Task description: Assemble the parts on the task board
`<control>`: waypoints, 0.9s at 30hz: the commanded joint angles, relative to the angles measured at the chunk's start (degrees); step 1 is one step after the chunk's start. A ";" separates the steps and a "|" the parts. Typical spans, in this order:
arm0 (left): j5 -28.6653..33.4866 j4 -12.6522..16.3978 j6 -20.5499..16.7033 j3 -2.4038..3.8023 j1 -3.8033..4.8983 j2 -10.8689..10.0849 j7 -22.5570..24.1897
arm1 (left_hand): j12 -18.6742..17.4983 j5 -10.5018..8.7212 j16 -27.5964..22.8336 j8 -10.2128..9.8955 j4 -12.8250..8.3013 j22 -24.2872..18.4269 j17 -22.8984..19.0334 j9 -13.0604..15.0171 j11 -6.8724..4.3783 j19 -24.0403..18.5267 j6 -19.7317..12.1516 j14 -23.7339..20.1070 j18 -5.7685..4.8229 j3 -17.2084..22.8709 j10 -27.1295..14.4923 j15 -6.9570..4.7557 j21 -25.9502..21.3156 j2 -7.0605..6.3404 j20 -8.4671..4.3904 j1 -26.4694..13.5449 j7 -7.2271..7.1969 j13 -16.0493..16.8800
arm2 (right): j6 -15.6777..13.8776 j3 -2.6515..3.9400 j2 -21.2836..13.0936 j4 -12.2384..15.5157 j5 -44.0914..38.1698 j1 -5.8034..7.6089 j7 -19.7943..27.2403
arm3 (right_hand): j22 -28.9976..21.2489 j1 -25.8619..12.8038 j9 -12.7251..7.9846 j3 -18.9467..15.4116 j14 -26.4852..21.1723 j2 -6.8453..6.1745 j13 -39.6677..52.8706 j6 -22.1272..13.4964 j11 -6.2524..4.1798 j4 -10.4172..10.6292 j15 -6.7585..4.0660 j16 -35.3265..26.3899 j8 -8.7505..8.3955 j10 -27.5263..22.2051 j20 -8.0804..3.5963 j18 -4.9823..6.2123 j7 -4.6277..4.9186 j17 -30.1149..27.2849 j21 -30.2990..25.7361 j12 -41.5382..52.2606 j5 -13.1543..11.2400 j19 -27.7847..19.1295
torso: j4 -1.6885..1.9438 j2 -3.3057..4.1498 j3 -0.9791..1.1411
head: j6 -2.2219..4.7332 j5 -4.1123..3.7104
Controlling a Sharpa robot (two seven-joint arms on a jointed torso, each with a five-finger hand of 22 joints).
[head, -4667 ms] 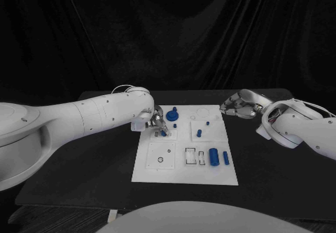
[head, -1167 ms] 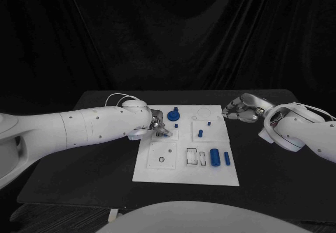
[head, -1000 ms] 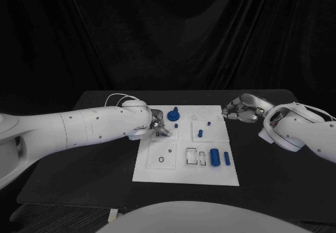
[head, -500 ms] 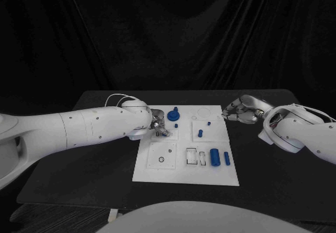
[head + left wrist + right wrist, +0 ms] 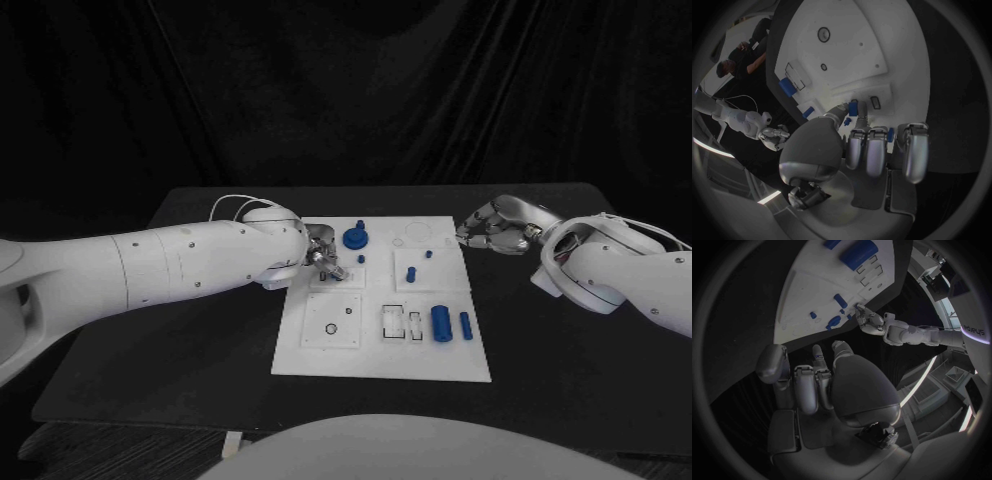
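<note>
Left hand: the left hand (image 5: 322, 255) is over the far left part of the board, fingers curled down onto a small blue peg (image 5: 853, 107) at a raised white square; whether it truly grips the peg I cannot tell.
Right hand: the right hand (image 5: 495, 226) is just off the board's far right edge above the counter, fingers curled in, nothing in them.
Board: the white board (image 5: 361, 356) lies flat in the middle of the black counter (image 5: 173, 340).
Parts: a round blue knob (image 5: 356, 238) stands near the far edge, just beside the left hand; a short blue pin (image 5: 411, 273) stands right of it; a thick blue cylinder (image 5: 441, 324) and a thin blue rod (image 5: 464, 323) lie side by side near the right edge.
</note>
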 commanded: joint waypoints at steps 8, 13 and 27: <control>6.69 0.14 5.62 0.08 4.64 -0.89 0.62 | -0.03 -0.13 0.15 -0.27 -0.51 13.37 15.10 -0.04 -0.18 2.89 -0.02 6.06 0.94 2.17 5.96 -0.38 -0.14 0.03 -0.55 1.14 -0.02 15.10 | 0.14 0.04 -0.13 0.04 -0.27 -0.12 -0.87 | 7.04 0.90 -0.08 0.71 4.75 -0.04 13.83 -0.08 0.38 -0.04 0.16 -0.21 -0.21 5.03 0.02 1.00 0.40 10.81 -0.44 -0.23 0.25 -0.26 | 0.00 -0.01 0.01 | 0.01 -0.06; 14.62 -2.49 13.85 0.09 6.19 0.05 -2.83 | -0.03 -0.76 0.15 -0.90 -0.50 13.27 15.10 -0.59 0.07 2.68 -0.50 6.06 1.01 3.16 5.96 -0.20 -0.46 0.06 -0.45 1.23 0.31 15.10 | 0.21 0.04 -0.01 0.03 -0.27 -0.12 -0.91 | 7.04 1.01 -0.09 0.82 4.75 -0.02 13.83 -0.07 0.37 -0.07 0.16 -0.18 -0.22 5.04 0.02 1.00 0.40 10.84 -0.45 -0.23 0.25 -0.26 | -0.03 -0.06 0.00 | 0.01 0.03; 19.83 -9.84 22.73 0.09 6.94 4.36 -6.85 | -0.03 -1.25 0.15 -0.69 0.05 13.30 15.10 -0.86 0.16 2.71 0.44 6.06 0.99 3.96 5.96 -0.10 -0.40 0.46 -0.32 0.48 0.35 15.10 | 0.24 0.04 0.14 -0.13 -0.27 -0.12 -0.88 | 7.02 1.27 -0.10 1.06 4.74 0.00 13.83 -0.03 0.36 -0.17 0.15 -0.21 -0.22 5.03 0.02 1.01 0.39 10.81 -0.55 -0.23 0.26 -0.30 | -0.02 -0.05 0.04 | 0.01 -0.25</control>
